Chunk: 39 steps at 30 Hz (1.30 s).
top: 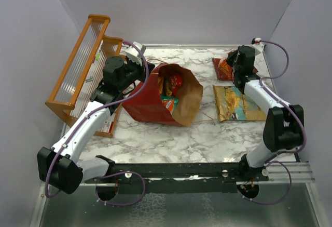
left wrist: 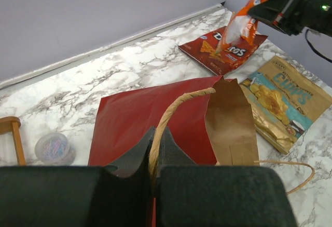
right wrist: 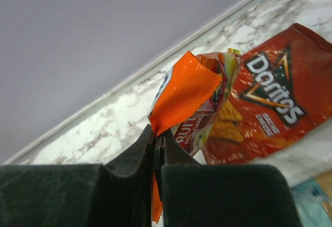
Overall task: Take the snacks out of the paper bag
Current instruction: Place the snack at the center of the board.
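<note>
Orange packet (right wrist: pixel 189 94) aloft in right gripper (right wrist: pixel 154 144), arm outstretched — left gripper (left wrist: pixel 154 172) clamps handle (left wrist: pixel 176 110).

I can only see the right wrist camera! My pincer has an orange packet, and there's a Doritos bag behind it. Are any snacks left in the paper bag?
Observer: Yes. The top camera shows the paper bag lying on its side with its mouth open, and packets show inside.
Operator: What's my other arm doing?
Observer: The left pincer is shut on the bag's twine handle.
Operator: Is anything else out already?
Observer: A big yellow chip bag lies flat just right of the paper bag's mouth.
</note>
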Available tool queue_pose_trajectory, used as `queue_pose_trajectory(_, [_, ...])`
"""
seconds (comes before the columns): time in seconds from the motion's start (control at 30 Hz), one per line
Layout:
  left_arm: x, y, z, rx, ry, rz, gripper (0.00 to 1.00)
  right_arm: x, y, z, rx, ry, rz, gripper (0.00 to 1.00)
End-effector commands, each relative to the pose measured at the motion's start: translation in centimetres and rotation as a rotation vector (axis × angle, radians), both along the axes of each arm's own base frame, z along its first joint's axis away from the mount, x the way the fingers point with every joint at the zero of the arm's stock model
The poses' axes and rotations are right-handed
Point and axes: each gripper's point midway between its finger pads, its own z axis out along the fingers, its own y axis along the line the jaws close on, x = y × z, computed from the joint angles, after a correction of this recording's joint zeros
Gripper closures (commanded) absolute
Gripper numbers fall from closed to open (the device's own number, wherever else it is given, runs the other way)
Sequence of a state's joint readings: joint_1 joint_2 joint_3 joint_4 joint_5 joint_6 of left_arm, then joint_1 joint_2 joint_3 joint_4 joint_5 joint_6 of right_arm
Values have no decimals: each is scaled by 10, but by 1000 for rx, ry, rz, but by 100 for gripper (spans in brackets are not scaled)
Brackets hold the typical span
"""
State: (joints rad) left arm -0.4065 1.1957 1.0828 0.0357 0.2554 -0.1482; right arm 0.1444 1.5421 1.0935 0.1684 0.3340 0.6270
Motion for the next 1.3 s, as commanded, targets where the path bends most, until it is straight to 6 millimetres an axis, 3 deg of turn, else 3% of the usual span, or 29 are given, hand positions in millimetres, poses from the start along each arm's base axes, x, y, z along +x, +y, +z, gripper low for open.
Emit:
queue_pose_trajectory(0.0, [-1, 6, 16, -13, -44, 27, 100, 55, -3, 49, 150, -217, 2, 99])
queue_pose_trajectory(0.13, [-1, 5, 15, -12, -42, 27, 100, 91, -23, 29, 208, -261, -69, 99])
queue_pose_trajectory(0.3, [-1, 4, 12, -17, -39, 20, 100, 112, -48, -29, 309, -183, -139, 99])
queue_pose_trajectory(0.57, [1, 1, 8, -10, -28, 16, 100, 72, -55, -120, 386, -32, -231, 99])
queue_pose_trajectory(0.73, [1, -1, 5, -6, -23, 15, 100, 49, -59, -153, 399, 46, -277, 99])
queue_pose_trajectory(0.93, [0, -1, 7, -10, -27, 12, 100, 33, -61, -174, 407, 97, -298, 98])
queue_pose_trajectory(1.03, [0, -1, 8, -11, -30, 11, 100, 34, -58, -181, 403, 120, -272, 89])
queue_pose_trajectory(1.1, [0, -1, 7, -11, -28, 13, 100, 33, -57, -175, 395, 116, -253, 82])
queue_pose_trajectory(1.27, [0, -1, 8, -10, -30, 14, 100, 13, -66, -128, 318, 81, -249, 61])
